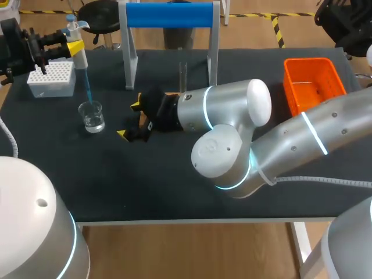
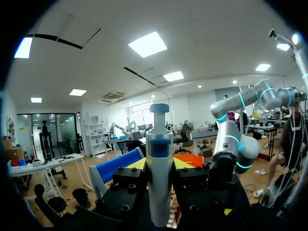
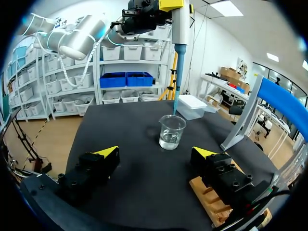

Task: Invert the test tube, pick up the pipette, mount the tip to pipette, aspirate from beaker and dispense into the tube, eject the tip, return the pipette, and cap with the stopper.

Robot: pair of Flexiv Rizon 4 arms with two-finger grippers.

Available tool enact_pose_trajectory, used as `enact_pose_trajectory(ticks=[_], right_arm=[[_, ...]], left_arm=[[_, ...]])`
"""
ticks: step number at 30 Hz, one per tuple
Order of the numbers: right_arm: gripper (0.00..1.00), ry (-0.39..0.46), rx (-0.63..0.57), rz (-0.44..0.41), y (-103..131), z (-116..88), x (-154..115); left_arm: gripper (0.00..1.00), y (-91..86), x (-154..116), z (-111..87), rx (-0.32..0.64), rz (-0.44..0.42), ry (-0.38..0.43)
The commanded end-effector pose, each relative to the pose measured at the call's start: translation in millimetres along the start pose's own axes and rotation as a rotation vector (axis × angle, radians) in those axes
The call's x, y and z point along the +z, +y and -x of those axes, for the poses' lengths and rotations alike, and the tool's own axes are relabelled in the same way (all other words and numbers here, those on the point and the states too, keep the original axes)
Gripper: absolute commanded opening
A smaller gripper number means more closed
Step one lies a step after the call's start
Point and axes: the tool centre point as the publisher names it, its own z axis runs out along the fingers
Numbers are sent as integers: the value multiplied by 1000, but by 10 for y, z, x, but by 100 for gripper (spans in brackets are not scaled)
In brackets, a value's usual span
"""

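Closest to the head camera, the right arm point(image 1: 273, 145) is coming in from the right with its silver elbow bulking over the near half of the black table point(image 1: 145, 186); its wrist is reaching past the middle, and the right gripper point(image 1: 128, 120) is hanging low over the cloth with its yellow-tipped fingers point(image 3: 108, 152) standing wide apart and nothing between them; a slotted wooden block point(image 3: 207, 197) is lying on the table under one of those fingers; ahead of this open pincer a clear glass beaker point(image 1: 92, 116) is standing upright with a little clear liquid in its bottom; above it, the left gripper point(image 1: 71, 47) is clamping the pipette point(image 1: 79, 58) between both fingers, holding it upright with the plunger end up, as the left wrist view is showing; a blue tip point(image 1: 87, 87) is sitting on the pipette's lower end and pointing down into the beaker's mouth, though whether it is touching the liquid I cannot tell; just behind the beaker a white tip box point(image 1: 52, 78) is resting near the table's far left corner; a thin glass test tube point(image 1: 182, 74) is standing upright between the legs of the blue-topped stand point(image 1: 168, 14), just behind the right wrist; an orange basket point(image 1: 311, 84) is sitting at the far right, well apart from the rest.
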Motion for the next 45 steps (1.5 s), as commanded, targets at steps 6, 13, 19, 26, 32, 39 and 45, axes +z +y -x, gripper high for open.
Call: enact_pose_trajectory(ticks=[6, 13, 19, 26, 32, 39, 45], right_arm=[[100, -3, 0, -5, 8, -7, 1], [100, -3, 0, -5, 8, -7, 1], [100, -3, 0, -5, 8, -7, 1], [100, -3, 0, -5, 8, -7, 1], [100, -3, 0, -5, 8, -7, 1], [100, -3, 0, -5, 8, -7, 1], [100, -3, 0, -5, 8, -7, 1]], left_arm=[[0, 0, -6, -9, 1, -2, 0], [0, 23, -8, 0, 0, -1, -1], [0, 136, -26, 44, -3, -3, -4], [0, 235, -59, 85, 4, -5, -14], [0, 312, -73, 119, 12, -9, -14], [0, 412, -89, 161, 4, 2, -17], [0, 490, -71, 171, 1, -8, -13]])
